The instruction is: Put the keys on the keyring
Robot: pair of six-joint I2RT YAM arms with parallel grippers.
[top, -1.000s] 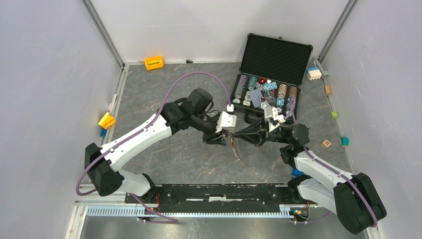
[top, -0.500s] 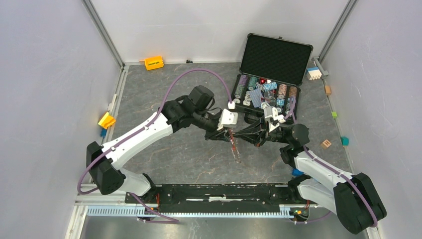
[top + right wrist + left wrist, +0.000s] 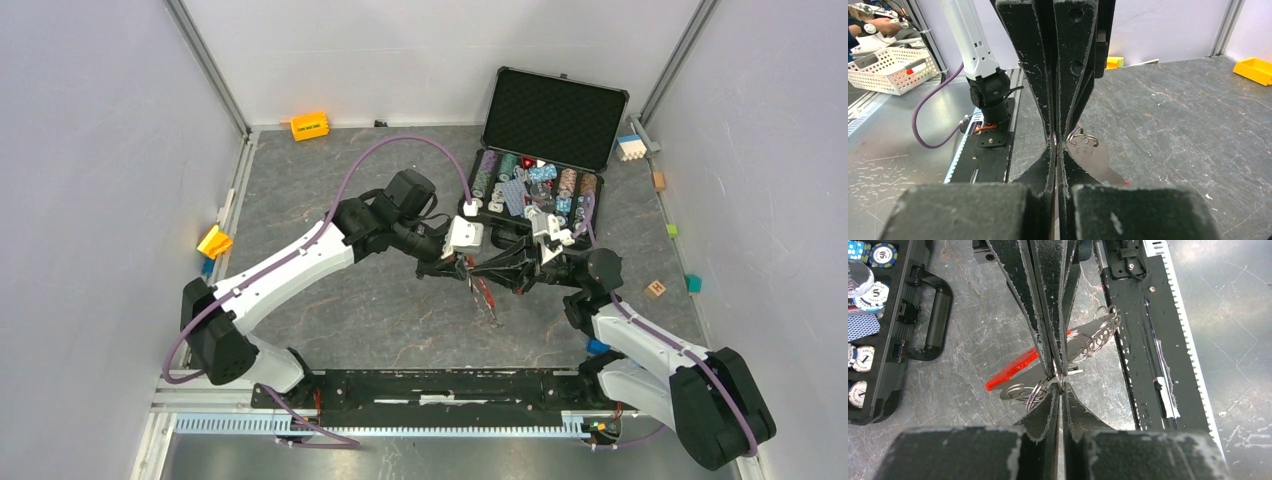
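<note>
The job looks mid-way. The left tool and the right tool meet tip to tip in the middle of the top view, both clenched on the keyring, which is held above the tabletop with its red fob hanging below. A flat silver key hangs from a small ring by the tips. I cannot tell whether more are threaded or left. It bears stamped digits, seemingly "23". The chips at left show "5" and "1".
</note>
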